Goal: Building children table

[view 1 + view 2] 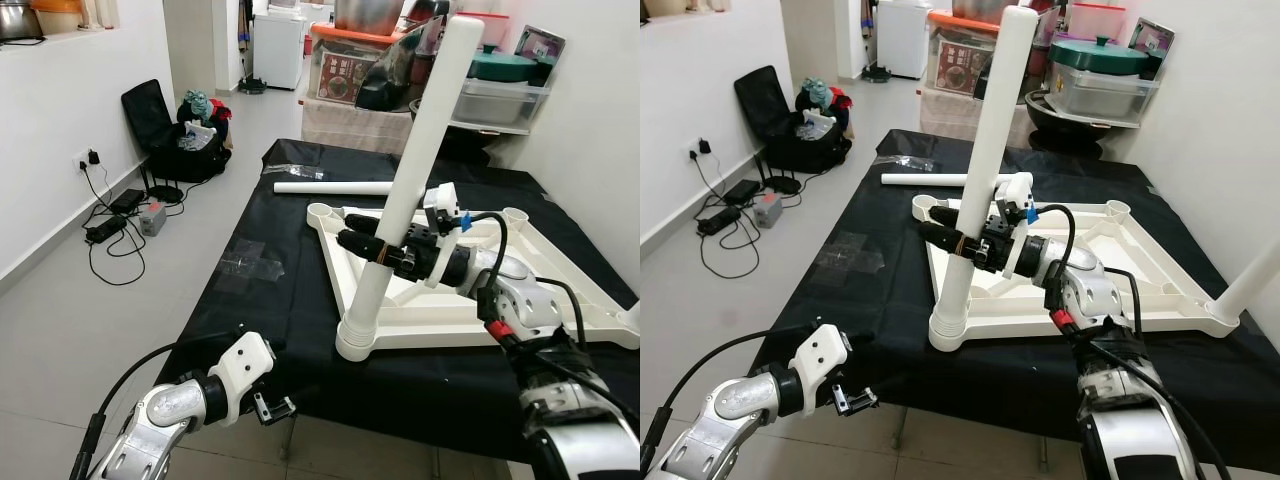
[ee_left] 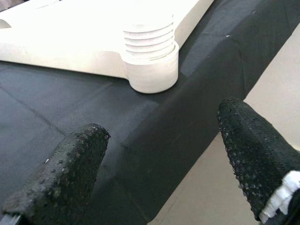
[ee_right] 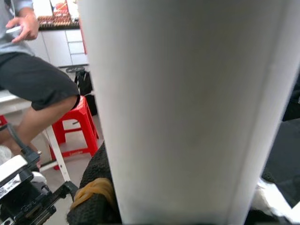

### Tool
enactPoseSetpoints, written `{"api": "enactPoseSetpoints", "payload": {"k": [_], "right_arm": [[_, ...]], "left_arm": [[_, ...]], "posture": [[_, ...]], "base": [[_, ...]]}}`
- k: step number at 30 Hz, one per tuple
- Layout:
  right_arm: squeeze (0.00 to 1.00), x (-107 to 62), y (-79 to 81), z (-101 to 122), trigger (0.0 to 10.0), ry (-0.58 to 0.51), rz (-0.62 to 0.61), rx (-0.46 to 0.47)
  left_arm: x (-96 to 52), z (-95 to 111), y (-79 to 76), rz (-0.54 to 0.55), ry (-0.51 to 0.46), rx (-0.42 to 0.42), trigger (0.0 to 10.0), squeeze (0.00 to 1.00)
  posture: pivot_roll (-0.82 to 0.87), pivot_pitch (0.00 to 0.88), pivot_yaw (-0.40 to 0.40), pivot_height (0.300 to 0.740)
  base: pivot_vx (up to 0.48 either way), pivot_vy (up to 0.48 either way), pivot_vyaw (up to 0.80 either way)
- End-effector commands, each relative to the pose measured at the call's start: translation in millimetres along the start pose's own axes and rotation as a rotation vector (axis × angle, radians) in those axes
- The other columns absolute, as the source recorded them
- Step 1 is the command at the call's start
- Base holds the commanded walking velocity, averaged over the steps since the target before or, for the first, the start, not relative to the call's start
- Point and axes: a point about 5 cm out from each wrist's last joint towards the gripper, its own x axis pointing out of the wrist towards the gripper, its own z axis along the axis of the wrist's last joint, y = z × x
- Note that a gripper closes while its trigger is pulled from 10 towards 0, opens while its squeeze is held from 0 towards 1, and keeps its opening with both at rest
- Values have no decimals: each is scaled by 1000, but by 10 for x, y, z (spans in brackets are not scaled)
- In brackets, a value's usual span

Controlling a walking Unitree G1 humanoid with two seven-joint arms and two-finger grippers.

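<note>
One white leg [image 1: 420, 150] leaning in the corner socket [image 1: 358, 338] of the tabletop [image 1: 560, 290], clenched by the right gripper [image 1: 372, 250]. Left gripper [image 2: 159, 154] spread, empty, at the table's near edge. Likely cross-threading if turned while tilted.

Tabletop [image 1: 560, 300] upside down on cloth-covered platform [image 1: 250, 300]; leg [image 1: 415, 170] stands tilted in near-left corner socket; loose leg [image 1: 335, 187] behind.

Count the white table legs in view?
3: one leg standing tilted in the near corner socket, held by the right gripper; one lying on the black cloth; one at the near-right corner. Others may be hidden.
</note>
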Motion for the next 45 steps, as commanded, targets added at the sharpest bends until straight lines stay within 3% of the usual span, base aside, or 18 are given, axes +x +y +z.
{"api": "enactPoseSetpoints", "payload": {"k": [1, 19, 30, 39, 41, 42, 43, 44, 45], "right_arm": [[0, -63, -51, -183, 0, 54, -30, 63], [0, -59, 6, -298, 0, 91, 8, 7], [0, -23, -8, -407, 0, 151, -20, 35], [0, -32, -62, -626, 0, 172, -291, 38], [0, -76, -84, -765, 0, 173, -496, 76], [0, -76, -84, -765, 0, 173, -496, 76], [0, -116, -101, -809, 0, 157, -611, 88], [0, -116, -101, -809, 0, 157, -611, 88], [0, -183, -86, -878, 0, 145, -736, 104]], "left_arm": [[26, 26, -25, -17, -3, 0, 10000, 0], [37, 47, -14, -20, -4, -1, 10000, 0], [16, 41, -9, -13, 0, -9, 10000, 0], [44, 42, -8, -11, -2, -13, 10000, 0], [28, 33, 1, -9, 0, -15, 10000, 0], [28, 33, 1, -9, 0, -15, 10000, 0], [21, 23, 10, -7, 5, -12, 10000, 0], [21, 23, 10, -7, 5, -12, 10000, 0], [18, 19, 29, -2, 8, -11, 10000, 0]], "posture": [[122, 0, -119, 740], [110, 0, -111, 740], [112, 0, -117, 740], [93, 0, -109, 740], [84, 0, -101, 740], [84, 0, -101, 740], [82, 0, -101, 740], [82, 0, -101, 740], [78, 0, -97, 740]], "base": [[0, 0, 0], [0, 0, 0], [0, 0, 0], [0, 0, 0], [0, 0, 0], [0, 0, 0], [0, 0, 0], [0, 0, 0], [0, 0, 0]]}}
